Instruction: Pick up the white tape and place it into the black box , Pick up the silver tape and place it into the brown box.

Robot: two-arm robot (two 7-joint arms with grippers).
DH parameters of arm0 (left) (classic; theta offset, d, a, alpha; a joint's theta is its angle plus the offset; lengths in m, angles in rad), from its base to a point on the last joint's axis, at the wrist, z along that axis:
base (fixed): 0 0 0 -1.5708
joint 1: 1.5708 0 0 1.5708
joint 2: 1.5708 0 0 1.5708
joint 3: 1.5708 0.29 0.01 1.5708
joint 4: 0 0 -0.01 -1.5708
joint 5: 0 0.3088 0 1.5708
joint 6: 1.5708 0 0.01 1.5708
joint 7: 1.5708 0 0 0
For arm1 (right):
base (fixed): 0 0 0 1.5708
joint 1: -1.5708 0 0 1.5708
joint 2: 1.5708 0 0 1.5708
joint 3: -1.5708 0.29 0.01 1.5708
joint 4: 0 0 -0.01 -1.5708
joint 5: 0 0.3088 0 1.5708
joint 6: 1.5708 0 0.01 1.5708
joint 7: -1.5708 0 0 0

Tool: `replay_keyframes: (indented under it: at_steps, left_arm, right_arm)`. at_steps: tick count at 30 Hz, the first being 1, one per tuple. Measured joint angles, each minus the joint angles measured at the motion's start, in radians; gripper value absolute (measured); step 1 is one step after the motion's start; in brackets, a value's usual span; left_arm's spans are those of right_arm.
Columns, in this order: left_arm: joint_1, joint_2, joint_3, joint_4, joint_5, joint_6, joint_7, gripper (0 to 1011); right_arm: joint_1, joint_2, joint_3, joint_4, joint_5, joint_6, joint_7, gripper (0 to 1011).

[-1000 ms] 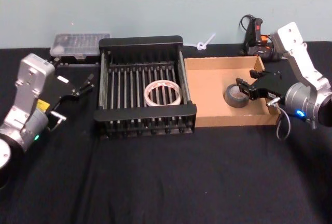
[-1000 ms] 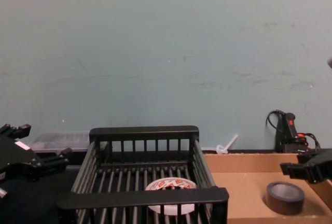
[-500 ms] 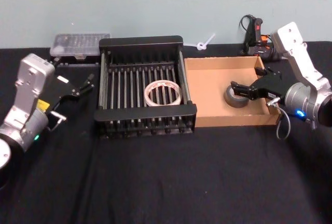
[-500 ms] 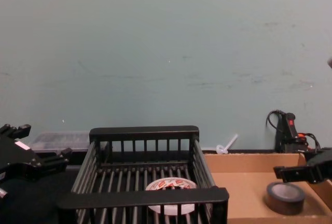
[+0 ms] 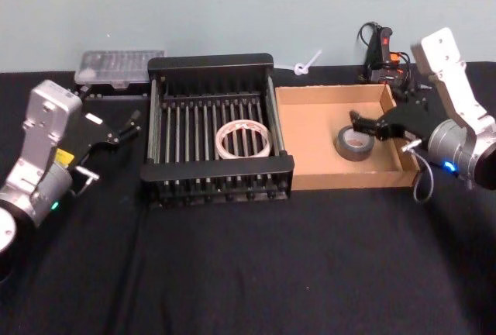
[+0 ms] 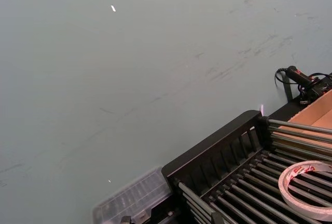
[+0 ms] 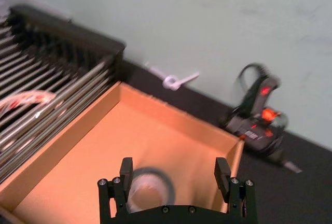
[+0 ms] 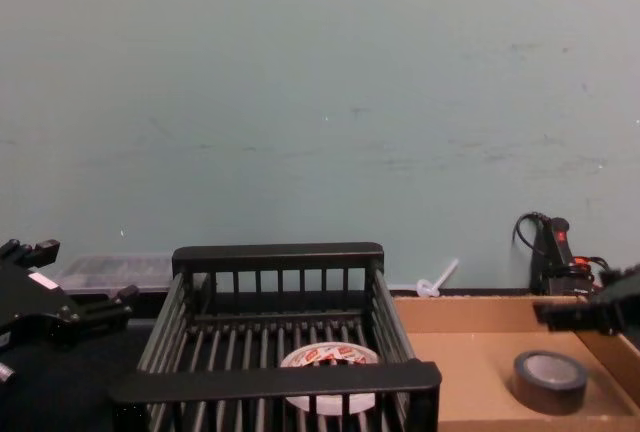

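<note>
1. Silver tape (image 5: 354,144) lay flat on the floor of the brown box (image 5: 310,174), hollow centre facing up, toward the box's right half. My right gripper (image 5: 367,123) hung just above it, a little to the tape's far right side, with its fingers spread apart and nothing between them.

2. From my right wrist, the roll (image 7: 149,187) sat below the gap between the two fingertips, nearer one finger (image 7: 126,166) than the other, apart from both.

3. White tape (image 5: 242,139) rested flat on the ribbed bottom of the black box (image 5: 216,167), right of centre. By my judgement both rolls were already where the task wanted them.

4. My left gripper (image 5: 124,126) sat parked left of the black box, off its rim, well apart from the white roll. Its fingers stood wide open.

5. I reckoned the relation that mattered was this: the silver roll lay straight under my open right hand, with the box's right wall (image 5: 401,143) close beside that hand. Any coming move should be a clean lift up and back over that wall, without catching the roll or the cardboard.
</note>
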Motion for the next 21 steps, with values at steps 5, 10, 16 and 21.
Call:
replay_keyframes:
  at_steps: [5, 10, 16, 21]
  left_arm:
    - [0.000, 0.000, 0.000, 0.000, 0.000, 0.000, 0.000, 1001]
    - [0.000, 0.000, 0.000, 0.000, 0.000, 0.000, 0.000, 1001]
    - [0.000, 0.000, 0.000, 0.000, 0.000, 0.000, 0.000, 1001]
    - [0.000, 0.000, 0.000, 0.000, 0.000, 0.000, 0.000, 1001]
  right_arm:
    - [-0.049, -0.029, 0.029, -0.028, -0.058, -0.130, -0.105, 1002]
    - [-0.080, -0.039, 0.028, -0.023, -0.124, -0.255, -0.162, 1002]
    - [-0.108, -0.063, 0.025, 0.030, -0.206, -0.393, -0.241, 1002]
    - [-0.123, -0.084, 0.030, 0.068, -0.240, -0.445, -0.283, 1002]
